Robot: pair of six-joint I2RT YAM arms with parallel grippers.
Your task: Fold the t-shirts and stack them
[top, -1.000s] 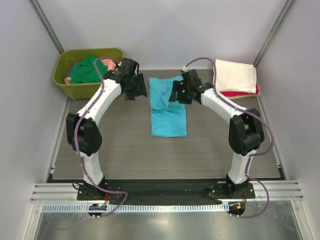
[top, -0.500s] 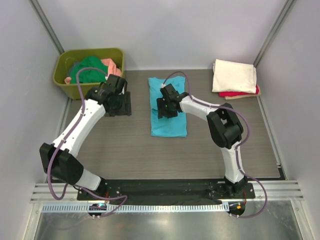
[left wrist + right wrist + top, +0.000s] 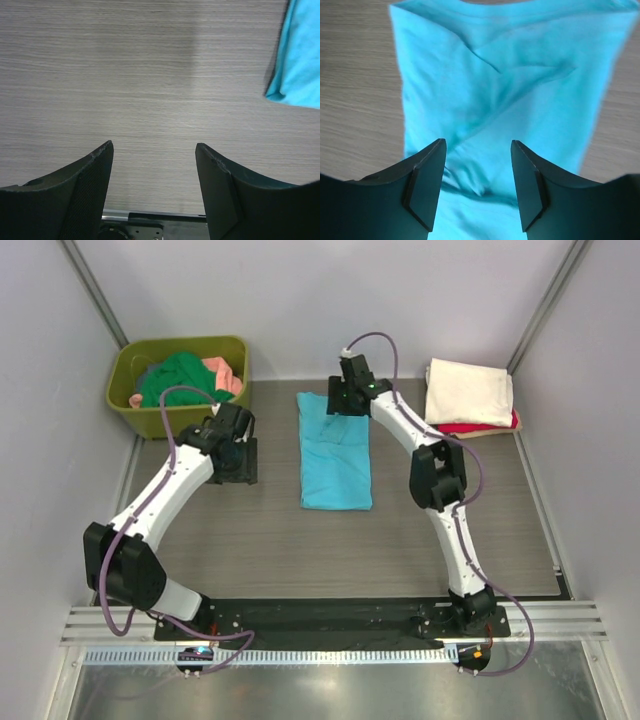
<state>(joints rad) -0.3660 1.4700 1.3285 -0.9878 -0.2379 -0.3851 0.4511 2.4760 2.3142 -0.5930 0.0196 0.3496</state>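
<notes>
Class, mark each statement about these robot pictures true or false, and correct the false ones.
1. The turquoise t-shirt lies on the table between the arms. True.
2. The left gripper grips the turquoise t-shirt. False: it is open over bare table, holding nothing.
3. The cream t-shirt lies on top of the red t-shirt. True.
4. The tub is empty. False: it holds a green t-shirt and a pink t-shirt.
</notes>
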